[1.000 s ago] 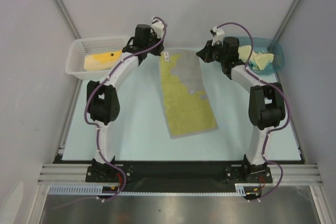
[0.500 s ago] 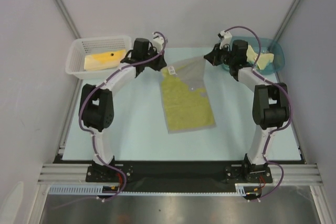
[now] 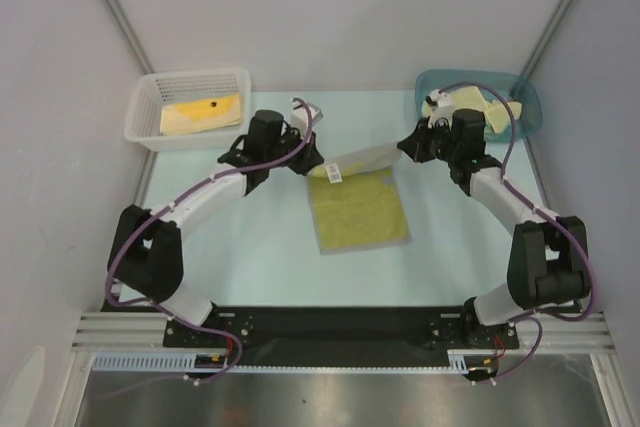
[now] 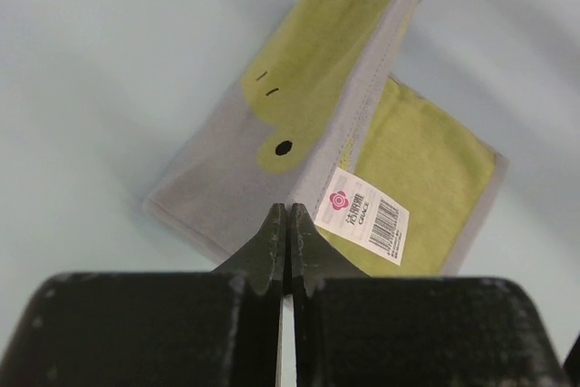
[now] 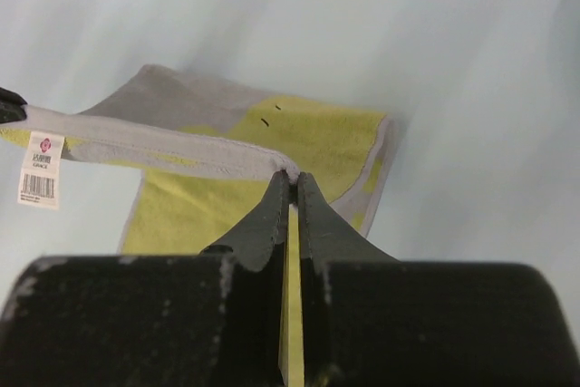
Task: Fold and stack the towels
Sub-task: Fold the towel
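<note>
Fingers of left gripper are seen pressed fully together, with the grey hem of the yellow-green towel pinched at the corner bearing the label. Right gripper is likewise closed tight, the opposite corner of the same hem clamped between its tips.

Held edge is stretched between the two grippers, lifted off the table, above the far part of the towel. Near half is laid flat at table centre, between the arms.

Fold is judged under way but not finished: the lifted hem is not yet set down toward the near edge.

One folded yellow towel is noted in the white basket, far left, and is taken as the stack begun. Crumpled towels are noted in the blue tub, far right; their number cannot be told.

Remaining, as judged: hem to be laid down and released, further folding if needed, transfer to the basket, then the tub's contents to be handled. Task is put at under half done.
</note>
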You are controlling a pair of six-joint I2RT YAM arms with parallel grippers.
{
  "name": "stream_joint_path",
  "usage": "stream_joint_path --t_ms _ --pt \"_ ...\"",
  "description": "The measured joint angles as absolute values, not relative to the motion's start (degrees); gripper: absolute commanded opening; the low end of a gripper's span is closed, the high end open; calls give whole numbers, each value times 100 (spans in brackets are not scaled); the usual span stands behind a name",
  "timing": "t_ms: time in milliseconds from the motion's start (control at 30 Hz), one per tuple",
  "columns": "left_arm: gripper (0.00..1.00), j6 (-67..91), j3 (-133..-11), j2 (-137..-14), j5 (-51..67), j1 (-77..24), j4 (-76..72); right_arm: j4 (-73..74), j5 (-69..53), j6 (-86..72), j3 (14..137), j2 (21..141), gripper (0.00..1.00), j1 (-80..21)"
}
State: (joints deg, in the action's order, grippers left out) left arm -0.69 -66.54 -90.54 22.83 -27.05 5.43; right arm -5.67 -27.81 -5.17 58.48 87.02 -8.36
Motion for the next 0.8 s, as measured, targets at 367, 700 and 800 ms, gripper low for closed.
stream_joint_path --t_ms 367,700,800 --pt "0 611 -5223 -8753 2112 -3647 305 154 -2206 -827 4633 8053 0 -1031" --pt "0 803 -4676 -8350 1540 -3896 169 473 -1577 -1269 3931 7113 0 -1450" --pt "0 814 -4670 -8272 1444 -3981 163 591 -1461 -1365 3909 7041 0 -1468"
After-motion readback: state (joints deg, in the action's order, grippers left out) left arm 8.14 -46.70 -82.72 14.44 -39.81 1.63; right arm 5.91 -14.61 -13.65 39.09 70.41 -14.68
